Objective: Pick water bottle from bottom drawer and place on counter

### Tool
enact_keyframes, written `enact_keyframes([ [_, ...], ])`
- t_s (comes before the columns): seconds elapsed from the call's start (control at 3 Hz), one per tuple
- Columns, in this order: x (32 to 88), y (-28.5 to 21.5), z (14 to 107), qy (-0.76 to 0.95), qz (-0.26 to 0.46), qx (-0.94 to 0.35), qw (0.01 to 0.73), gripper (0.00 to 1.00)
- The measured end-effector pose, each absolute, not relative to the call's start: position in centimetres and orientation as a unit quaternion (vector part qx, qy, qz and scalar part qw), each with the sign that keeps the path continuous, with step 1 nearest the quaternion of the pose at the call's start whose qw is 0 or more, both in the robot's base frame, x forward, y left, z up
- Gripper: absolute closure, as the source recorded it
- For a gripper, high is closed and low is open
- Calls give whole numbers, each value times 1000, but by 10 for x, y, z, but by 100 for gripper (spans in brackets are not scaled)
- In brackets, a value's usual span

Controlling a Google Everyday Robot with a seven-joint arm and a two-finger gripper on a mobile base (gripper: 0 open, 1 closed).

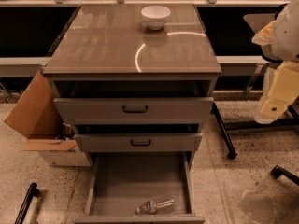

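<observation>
While the water bottle (155, 206) lies on its side at the front of the open bottom drawer (135, 176), low in the frame, the gripper (279, 94) hangs at the right edge, well apart; its jaws' state I cannot tell. Lying flat, the round bottle could roll off a pinch or jam against the drawer front.

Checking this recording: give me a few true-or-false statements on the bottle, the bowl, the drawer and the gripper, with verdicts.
1. The water bottle lies on its side in the bottom drawer, near its front. True.
2. A white bowl sits on the counter. True.
3. The gripper is reaching into the bottom drawer. False: it is at the picture's right edge, beside the cabinet and apart from the drawer.
4. The bottom drawer is closed. False: it is pulled out.
</observation>
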State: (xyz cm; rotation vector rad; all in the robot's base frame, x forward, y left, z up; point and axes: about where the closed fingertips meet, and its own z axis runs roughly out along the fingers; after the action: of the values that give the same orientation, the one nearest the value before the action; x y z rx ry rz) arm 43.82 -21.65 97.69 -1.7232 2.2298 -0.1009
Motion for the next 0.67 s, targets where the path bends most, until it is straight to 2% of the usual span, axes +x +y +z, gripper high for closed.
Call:
enact_keyframes([
  [0.33,438,-216,977,781,-35,-603,160,0],
  [0.67,439,-208,936,775,-3,-613,152,0],
])
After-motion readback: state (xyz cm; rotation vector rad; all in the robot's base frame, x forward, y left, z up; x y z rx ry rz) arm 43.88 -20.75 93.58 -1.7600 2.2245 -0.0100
